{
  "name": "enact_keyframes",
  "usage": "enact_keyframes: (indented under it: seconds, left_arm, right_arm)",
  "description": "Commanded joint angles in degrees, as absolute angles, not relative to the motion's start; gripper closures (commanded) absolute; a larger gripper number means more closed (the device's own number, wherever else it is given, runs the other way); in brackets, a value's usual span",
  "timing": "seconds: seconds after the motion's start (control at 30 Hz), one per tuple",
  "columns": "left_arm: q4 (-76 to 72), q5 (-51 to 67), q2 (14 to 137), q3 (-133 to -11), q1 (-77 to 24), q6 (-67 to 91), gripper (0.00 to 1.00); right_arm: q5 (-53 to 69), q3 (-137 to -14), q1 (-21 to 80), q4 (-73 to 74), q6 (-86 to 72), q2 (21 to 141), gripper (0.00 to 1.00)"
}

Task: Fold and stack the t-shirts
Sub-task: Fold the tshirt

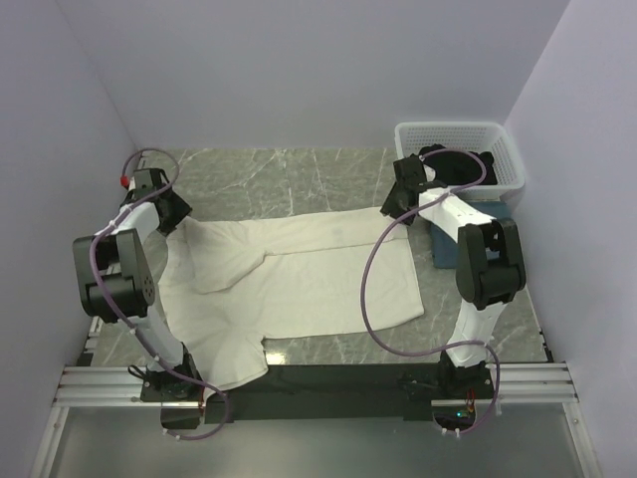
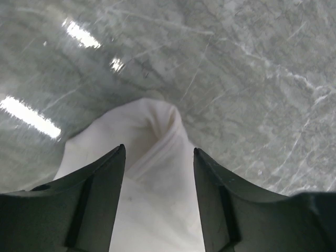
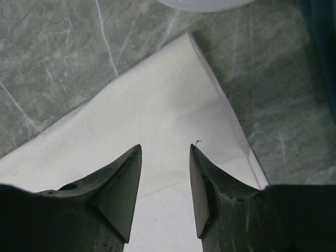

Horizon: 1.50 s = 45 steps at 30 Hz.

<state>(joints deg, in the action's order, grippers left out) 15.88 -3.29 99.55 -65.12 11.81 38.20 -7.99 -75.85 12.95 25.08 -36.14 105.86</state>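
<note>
shirt: cream shirt point(image 1: 299, 269) lies spread on the counter point(image 1: 299, 174), with its far part doubled over.
left jaws: spread, straddling a raised hump point(image 2: 155, 121) at the shirt's far-left corner, not pinching.
right jaws: spread over the flat far-right corner point(image 3: 184, 63), holding nothing.
risk 1: the hump probably stays bunched, so the next fold lands crooked.
risk 2: a left jaw could snag the hump on lifting and drag the shirt.
risk 3: the right cable point(image 1: 373, 299) loops over the cloth and may catch it.
</note>
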Motion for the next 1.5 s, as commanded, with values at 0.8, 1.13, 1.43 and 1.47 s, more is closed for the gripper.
enact_keyframes:
  seconds: [0.8,1.13,1.43,1.47]
  left_arm:
    - [13.8,-9.9,108.2,-72.8,12.2,36.8,0.99]
    - [11.5,-10.5,104.2,-67.5,14.9,40.2,0.99]
    - [12.4,-7.7,99.9,-67.9,15.3,40.2,0.72]
    - [12.7,-8.0,98.8,-67.8,15.3,40.3,0.62]
  right_arm:
    - [-4.7,-77.9,12.6,23.9,-41.2,113.0,0.53]
    - [-5.5,-77.5,12.3,24.8,-41.8,113.3,0.53]
    - [-5.5,-78.8,12.3,24.9,-39.6,111.0,0.52]
    - [-5.5,-79.0,12.5,24.9,-38.8,110.2,0.52]
